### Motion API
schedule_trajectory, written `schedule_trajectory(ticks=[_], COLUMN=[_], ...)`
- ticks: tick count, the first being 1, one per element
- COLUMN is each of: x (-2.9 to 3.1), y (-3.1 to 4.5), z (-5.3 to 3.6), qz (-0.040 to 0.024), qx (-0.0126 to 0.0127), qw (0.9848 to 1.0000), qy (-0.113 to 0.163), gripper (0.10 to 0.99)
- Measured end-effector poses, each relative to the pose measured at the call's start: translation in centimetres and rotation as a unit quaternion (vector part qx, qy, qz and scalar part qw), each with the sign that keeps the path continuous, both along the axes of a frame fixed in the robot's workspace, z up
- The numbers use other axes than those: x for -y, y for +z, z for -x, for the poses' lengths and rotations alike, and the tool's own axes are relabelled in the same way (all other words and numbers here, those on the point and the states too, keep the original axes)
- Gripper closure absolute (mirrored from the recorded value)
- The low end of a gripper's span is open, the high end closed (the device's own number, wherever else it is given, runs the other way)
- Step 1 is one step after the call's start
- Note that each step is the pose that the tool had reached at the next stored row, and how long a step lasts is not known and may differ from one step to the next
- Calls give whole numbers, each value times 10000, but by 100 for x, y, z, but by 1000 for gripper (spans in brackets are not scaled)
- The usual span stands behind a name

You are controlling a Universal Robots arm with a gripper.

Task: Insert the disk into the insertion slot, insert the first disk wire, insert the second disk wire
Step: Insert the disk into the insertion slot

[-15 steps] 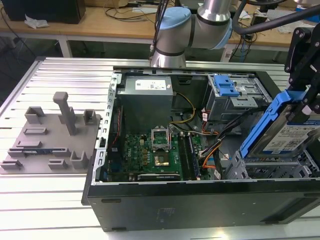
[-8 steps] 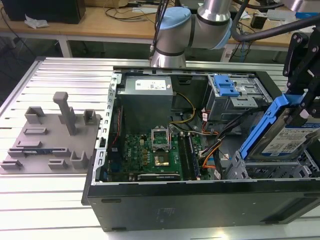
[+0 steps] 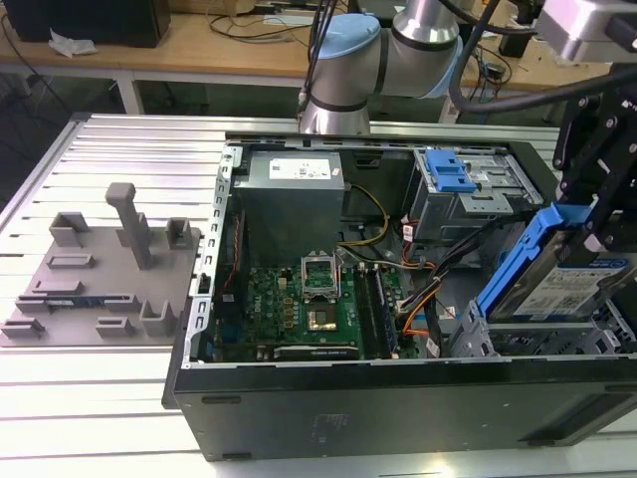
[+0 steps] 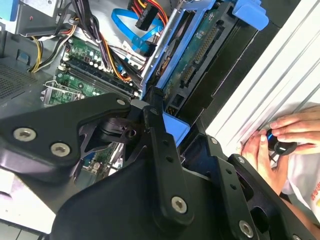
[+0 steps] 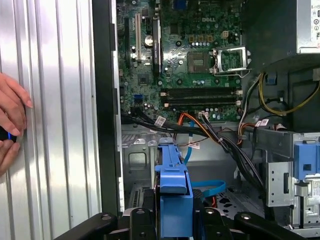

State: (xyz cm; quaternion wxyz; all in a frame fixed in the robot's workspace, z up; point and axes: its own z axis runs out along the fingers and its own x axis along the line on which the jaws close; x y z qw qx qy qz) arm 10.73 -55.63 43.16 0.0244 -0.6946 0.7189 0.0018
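Nearest, at the exterior view's right, the claw [image 3: 600,224] was closed on the disk [image 3: 572,284], gripping its blue frame. The disk hung tilted just over the slot [image 3: 476,339] inside the open computer case [image 3: 398,408], not yet seated. Farther in lay the circuit board [image 3: 299,299] and beyond it the taller cage [image 3: 463,189]; in the first wrist view a person's hand [image 5: 11,115] rested on the worktop [image 5: 60,100] beside the case.

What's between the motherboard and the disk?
In the exterior view, black and orange cables cross the gap between the motherboard and the tilted disk.
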Motion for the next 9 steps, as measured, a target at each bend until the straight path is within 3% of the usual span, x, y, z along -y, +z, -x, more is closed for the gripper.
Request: schedule_trajectory(ticks=[9], x=[7], y=[-171], z=[0], qz=[0], qx=[-1], qw=[10000], qy=[0], gripper=[722])
